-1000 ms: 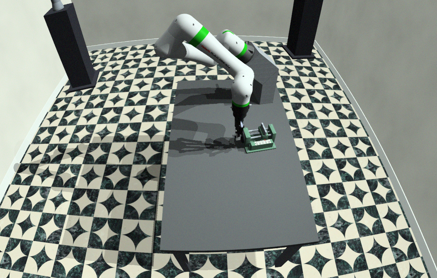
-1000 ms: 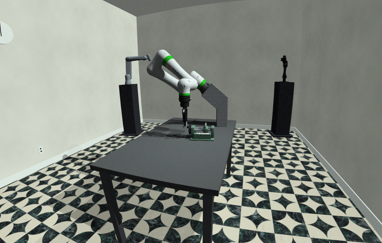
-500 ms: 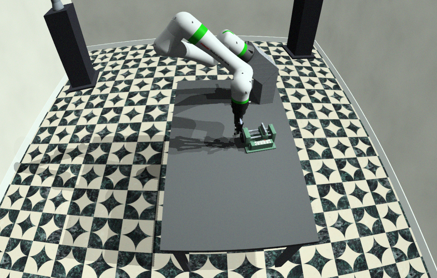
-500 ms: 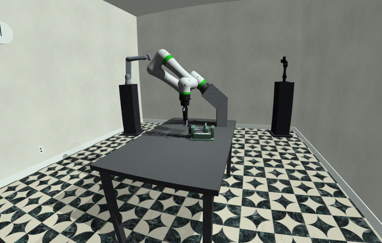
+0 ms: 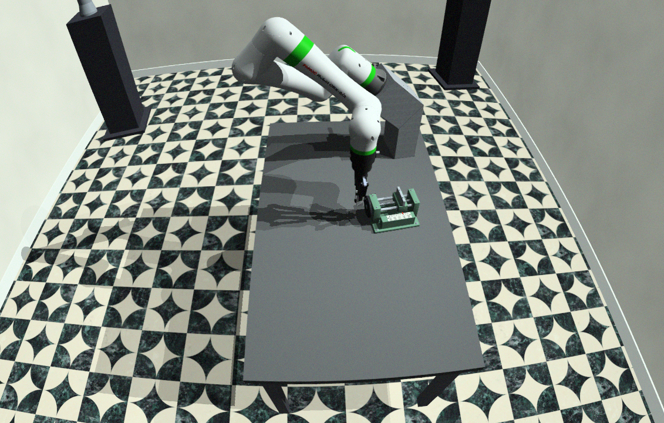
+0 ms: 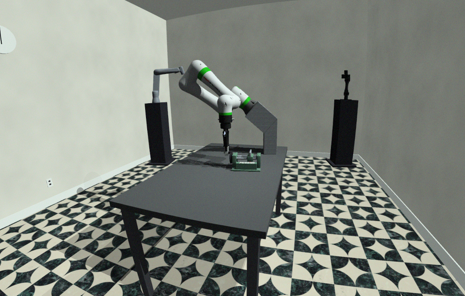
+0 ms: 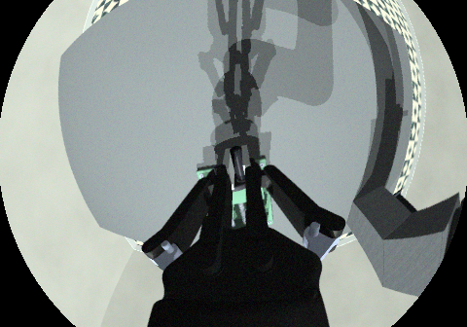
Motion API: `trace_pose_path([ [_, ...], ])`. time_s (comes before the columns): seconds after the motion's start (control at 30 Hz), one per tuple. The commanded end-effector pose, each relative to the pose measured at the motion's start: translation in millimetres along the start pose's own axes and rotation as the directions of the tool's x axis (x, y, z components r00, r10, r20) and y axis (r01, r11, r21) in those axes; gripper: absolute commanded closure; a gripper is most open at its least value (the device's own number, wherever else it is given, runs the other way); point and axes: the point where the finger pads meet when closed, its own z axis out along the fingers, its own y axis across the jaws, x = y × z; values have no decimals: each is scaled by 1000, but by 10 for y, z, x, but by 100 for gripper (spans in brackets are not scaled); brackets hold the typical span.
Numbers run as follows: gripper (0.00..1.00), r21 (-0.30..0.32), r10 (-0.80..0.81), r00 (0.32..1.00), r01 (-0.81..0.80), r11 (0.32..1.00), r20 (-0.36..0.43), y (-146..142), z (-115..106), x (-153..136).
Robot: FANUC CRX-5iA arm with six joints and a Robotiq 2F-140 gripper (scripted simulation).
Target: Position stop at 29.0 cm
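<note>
The green stop device (image 5: 396, 223) (image 6: 246, 166) (image 7: 239, 197) stands on the grey table. Its stop (image 5: 401, 196) (image 6: 250, 155), a green carriage with a pale upright plate, sits right of the middle of the rods. The white scale (image 5: 398, 216) along the front is too small to read. The dark handwheel (image 5: 367, 206) (image 6: 230, 158) is on the device's left end. My gripper (image 5: 359, 199) (image 6: 226, 151) (image 7: 237, 155) points down at the handwheel's upper side. It is shut on the handwheel's crank handle (image 7: 236, 156), a dark pin between the fingertips. The fingers partly hide the device in the wrist view.
The table (image 5: 355, 315) (image 6: 190, 191) (image 7: 122, 98) carries the arm's grey angled mount (image 5: 402, 123) (image 6: 270, 134) (image 7: 409, 249) behind the device. Two dark pedestals (image 5: 103, 73) (image 5: 462, 47) (image 6: 158, 134) (image 6: 344, 132) stand on the floor beyond the table.
</note>
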Motion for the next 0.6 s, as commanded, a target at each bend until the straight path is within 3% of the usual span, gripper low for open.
trace_pose_path([
  [0.0,96,0,0,1000,0,1000,0,48,27,-1],
  [0.57,96,0,0,1000,0,1000,0,158,169,-1],
])
